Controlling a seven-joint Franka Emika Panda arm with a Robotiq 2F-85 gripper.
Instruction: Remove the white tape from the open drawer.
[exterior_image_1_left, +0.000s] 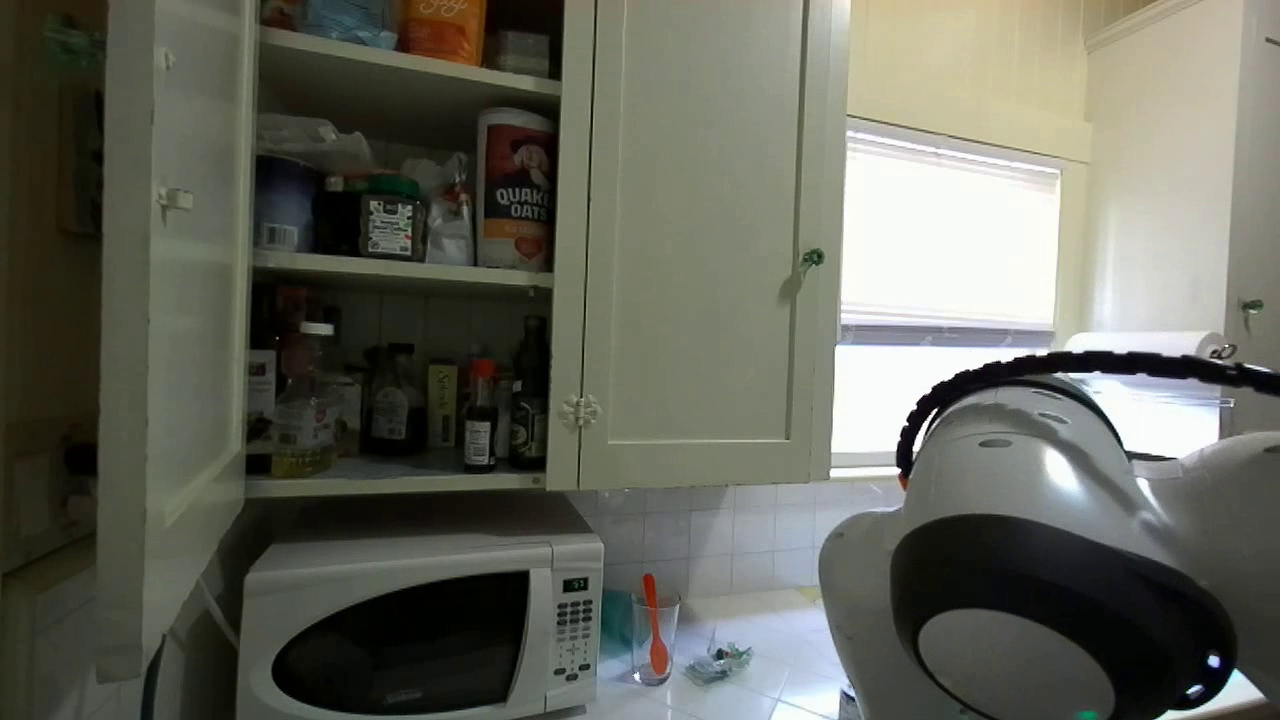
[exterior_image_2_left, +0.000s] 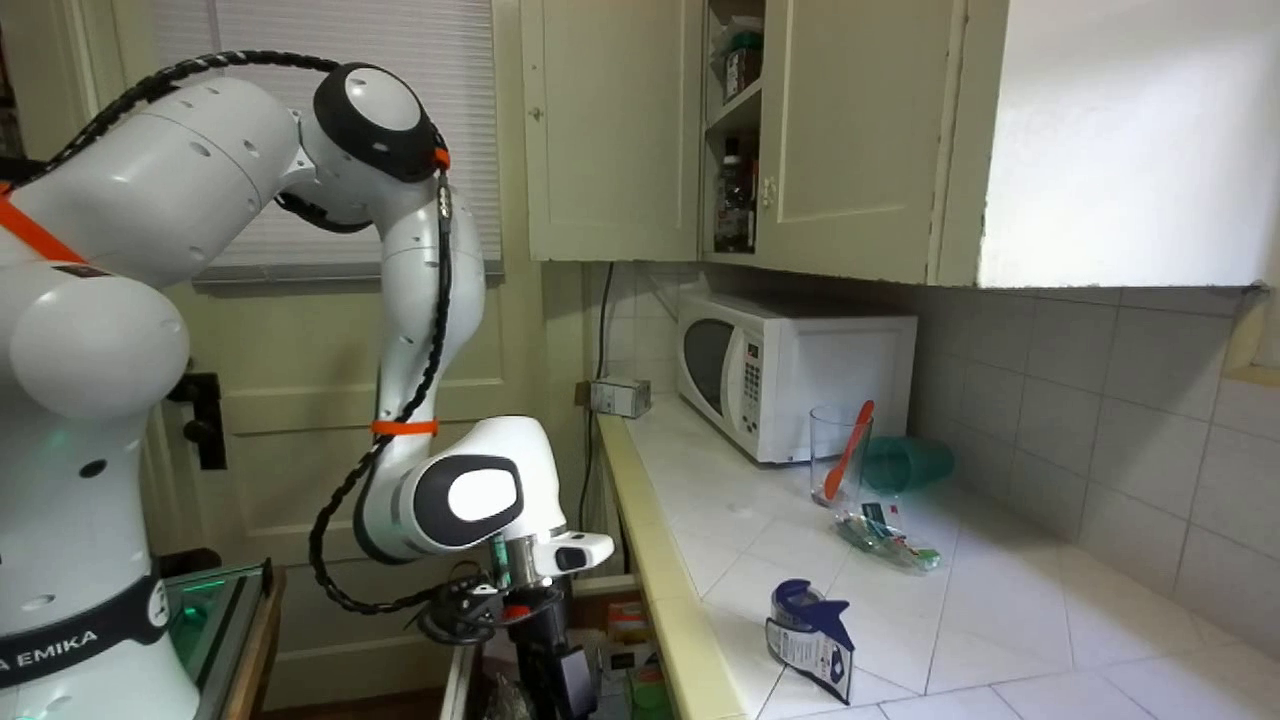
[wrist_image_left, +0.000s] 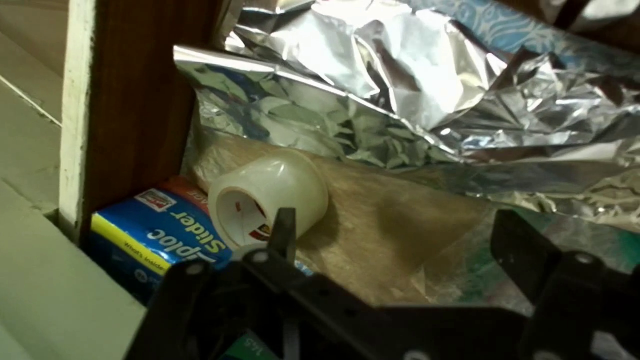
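The end effector (wrist_image_left: 393, 229), spread, partly hides the drawer's (wrist_image_left: 132, 120) white tape (wrist_image_left: 280, 192).

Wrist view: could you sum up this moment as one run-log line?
gripper: open, empty | white tape: in open drawer, beside Ziploc box, not grasped | status: tape not yet removed

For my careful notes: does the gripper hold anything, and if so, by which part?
Nothing is held: the gripper is open, and the tape roll lies in the drawer.
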